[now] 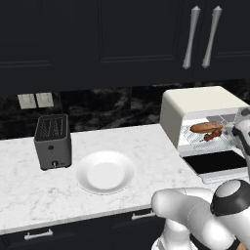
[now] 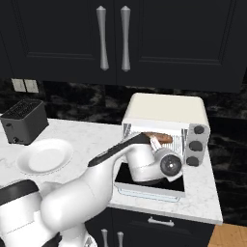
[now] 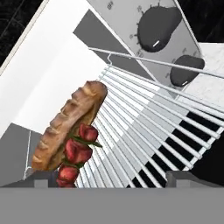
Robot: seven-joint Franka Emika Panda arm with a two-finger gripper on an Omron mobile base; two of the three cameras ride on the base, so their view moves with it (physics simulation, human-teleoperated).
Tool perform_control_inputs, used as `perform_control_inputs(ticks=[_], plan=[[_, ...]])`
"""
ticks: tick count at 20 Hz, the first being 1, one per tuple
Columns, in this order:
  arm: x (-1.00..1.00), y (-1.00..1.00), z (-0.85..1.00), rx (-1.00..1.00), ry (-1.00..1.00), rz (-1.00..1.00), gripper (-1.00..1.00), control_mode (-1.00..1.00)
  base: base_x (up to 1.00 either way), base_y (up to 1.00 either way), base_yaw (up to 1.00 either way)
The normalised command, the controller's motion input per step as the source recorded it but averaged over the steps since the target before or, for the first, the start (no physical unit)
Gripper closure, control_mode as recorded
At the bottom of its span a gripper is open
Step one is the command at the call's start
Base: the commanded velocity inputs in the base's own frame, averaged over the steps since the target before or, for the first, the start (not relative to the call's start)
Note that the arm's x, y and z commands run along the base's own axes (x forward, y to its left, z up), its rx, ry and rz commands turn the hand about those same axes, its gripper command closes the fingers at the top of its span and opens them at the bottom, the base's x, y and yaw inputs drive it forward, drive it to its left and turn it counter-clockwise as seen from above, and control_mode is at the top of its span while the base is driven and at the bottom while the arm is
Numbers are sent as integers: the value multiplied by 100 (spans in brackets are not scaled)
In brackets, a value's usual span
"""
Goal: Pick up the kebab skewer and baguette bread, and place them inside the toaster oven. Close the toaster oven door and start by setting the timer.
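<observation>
End effector (image 3: pixel 107 179) sits at the mouth of the toaster oven (image 1: pixel 195 105), fingers spread wide with nothing between them. From the hand camera I see the baguette bread (image 3: pixel 70 124) lying on the wire rack (image 3: pixel 148 127), and the kebab skewer (image 3: pixel 76 153) right against it, touching its side. Both rest toward one side of the rack. Toaster oven door (image 1: pixel 217 166) hangs fully down, flat over the table (image 1: pixel 29 180). Three dark knobs (image 3: pixel 157 24) show on the oven's panel. On the table to the left, a white plate (image 1: pixel 105 172) and a dark grey slot toaster (image 1: pixel 52 141) stand well apart from the oven.
</observation>
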Motion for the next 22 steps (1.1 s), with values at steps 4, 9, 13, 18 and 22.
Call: perform_control_inputs(ticks=[4, 9, 13, 18, 22], plan=[[-18, 34, -28, -33, 0, 41, -100, -100, 0, 0, 0], [-30, 72, -19, -33, 0, 31, -100, -100, 0, 0, 0], [-7, 58, -10, -29, 0, 10, -100, -100, 0, 0, 0], [0, 19, -8, -24, -3, 0, -100, -100, 0, 0, 0], [6, -16, -3, -3, -4, 5, -100, -100, 0, 0, 0]])
